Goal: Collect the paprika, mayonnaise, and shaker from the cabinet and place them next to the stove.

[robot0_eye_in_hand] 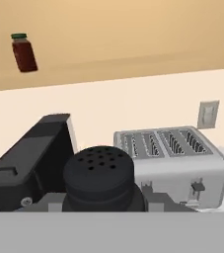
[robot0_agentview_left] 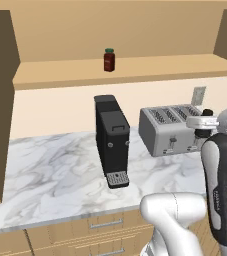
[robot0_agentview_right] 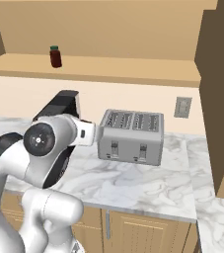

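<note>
Left base view: open cabinet [robot0_agentview_left: 135, 35] with its shelf above the marble desk [robot0_agentview_left: 50, 170]. On the desk stand a silver toaster [robot0_agentview_left: 165, 127] and, just beside it, a black coffee machine [robot0_agentview_left: 112, 140]. Paprika [robot0_agentview_left: 109, 59] stands upright on the cabinet shelf. Hand view: the pincer [robot0_eye_in_hand: 103, 197], pressed together, pinches the black shaker [robot0_eye_in_hand: 99, 173], perforated top toward the camera.

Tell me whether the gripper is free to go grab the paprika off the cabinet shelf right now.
Probably not yet. The gripper is shut on the shaker, so it has no free grasp. The paprika stands alone on the open cabinet shelf, unobstructed, once the shaker is set down.
</note>
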You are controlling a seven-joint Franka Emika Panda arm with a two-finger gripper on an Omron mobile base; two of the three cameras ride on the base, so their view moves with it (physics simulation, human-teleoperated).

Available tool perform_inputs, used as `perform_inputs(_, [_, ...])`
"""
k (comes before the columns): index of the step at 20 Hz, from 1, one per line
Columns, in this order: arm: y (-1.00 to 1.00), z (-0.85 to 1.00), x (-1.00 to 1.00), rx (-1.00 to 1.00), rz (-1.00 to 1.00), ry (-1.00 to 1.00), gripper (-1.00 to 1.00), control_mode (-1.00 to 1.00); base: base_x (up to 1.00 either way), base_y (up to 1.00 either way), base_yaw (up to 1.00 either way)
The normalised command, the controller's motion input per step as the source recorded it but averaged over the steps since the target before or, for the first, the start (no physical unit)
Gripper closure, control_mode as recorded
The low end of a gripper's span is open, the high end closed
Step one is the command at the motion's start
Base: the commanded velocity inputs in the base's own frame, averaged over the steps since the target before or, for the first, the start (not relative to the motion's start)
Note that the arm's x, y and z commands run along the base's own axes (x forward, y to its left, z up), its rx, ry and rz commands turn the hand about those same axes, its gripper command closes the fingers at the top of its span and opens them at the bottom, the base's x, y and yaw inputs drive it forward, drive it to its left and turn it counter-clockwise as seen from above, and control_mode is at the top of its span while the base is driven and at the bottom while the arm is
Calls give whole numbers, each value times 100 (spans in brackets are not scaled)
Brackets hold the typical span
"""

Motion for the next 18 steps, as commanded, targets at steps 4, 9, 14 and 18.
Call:
perform_inputs(4, [26,-31,-76,-3,9,0,100,-100,0,0,0])
perform_inputs(9, [10,-12,-27,-1,4,0,100,100,-48,18,6])
perform_inputs(14, [0,0,0,0,0,0,100,100,-96,50,13])
perform_inputs(18, [0,0,0,0,0,0,100,100,-92,78,11])
